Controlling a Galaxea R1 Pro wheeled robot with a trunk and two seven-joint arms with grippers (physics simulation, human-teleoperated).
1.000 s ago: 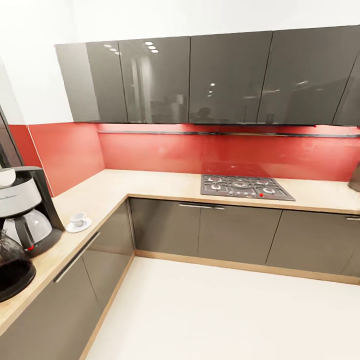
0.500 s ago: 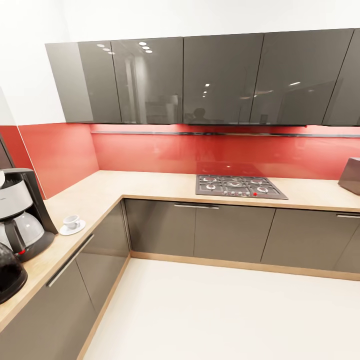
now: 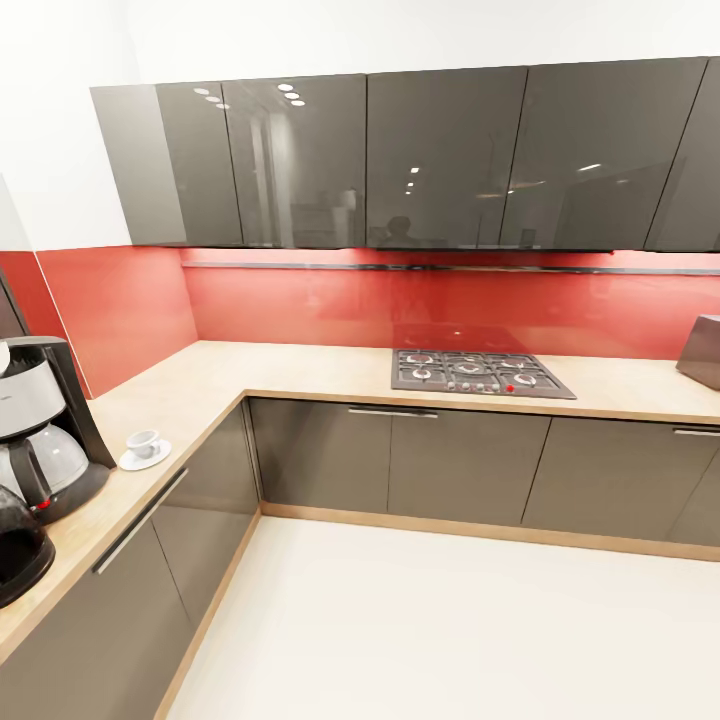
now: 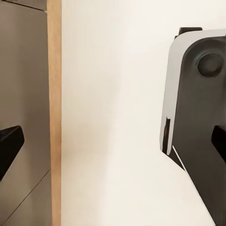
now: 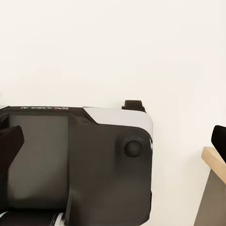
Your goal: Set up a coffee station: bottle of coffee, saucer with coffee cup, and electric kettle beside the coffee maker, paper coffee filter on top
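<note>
Coffee maker upright on tabletop, cup on saucer just beside; both tools spread wide, empty, over floor.

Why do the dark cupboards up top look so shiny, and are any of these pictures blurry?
Head view: the glossy upper cabinets mirror ceiling lights as bright dots; the red backsplash carries a soft sheen, and straight edges bow towards the frame's borders. Left wrist view: the pale floor is washed out, nearly featureless. Right wrist view: equally bright, edges slightly soft.
</note>
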